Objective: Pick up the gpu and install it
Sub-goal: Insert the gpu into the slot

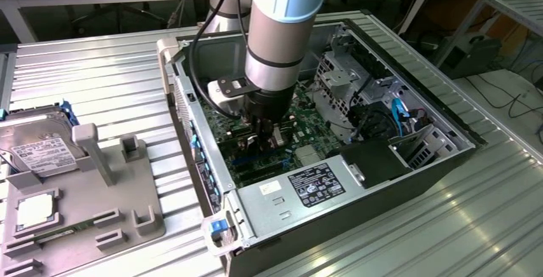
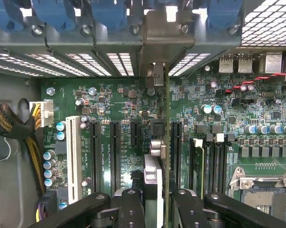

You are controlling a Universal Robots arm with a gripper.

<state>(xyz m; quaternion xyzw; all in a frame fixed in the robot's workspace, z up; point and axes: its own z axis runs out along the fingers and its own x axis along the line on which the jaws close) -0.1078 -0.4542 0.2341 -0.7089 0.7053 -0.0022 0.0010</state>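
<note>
In the wrist view the gpu (image 2: 165,118) is seen edge-on, a thin green board with a silver end bracket (image 2: 161,33) reaching the case's rear slot openings. Its cooler block (image 2: 152,185) faces the black expansion slots (image 2: 115,152). My gripper (image 2: 159,211) is shut on the card, one black finger (image 2: 131,209) on each side. The card stands upright over the motherboard (image 2: 228,114), between two black slots; I cannot tell whether it is seated. In the exterior view the gripper (image 1: 264,136) reaches down inside the open computer case (image 1: 441,156).
Power cables (image 2: 14,123) lie beside the board near a white slot (image 2: 72,156). The CPU socket (image 2: 266,190) and memory slots (image 2: 214,161) sit on the card's other side. Outside the case, a hard drive (image 1: 34,147) rests on a grey fixture (image 1: 127,220) at the exterior view's left.
</note>
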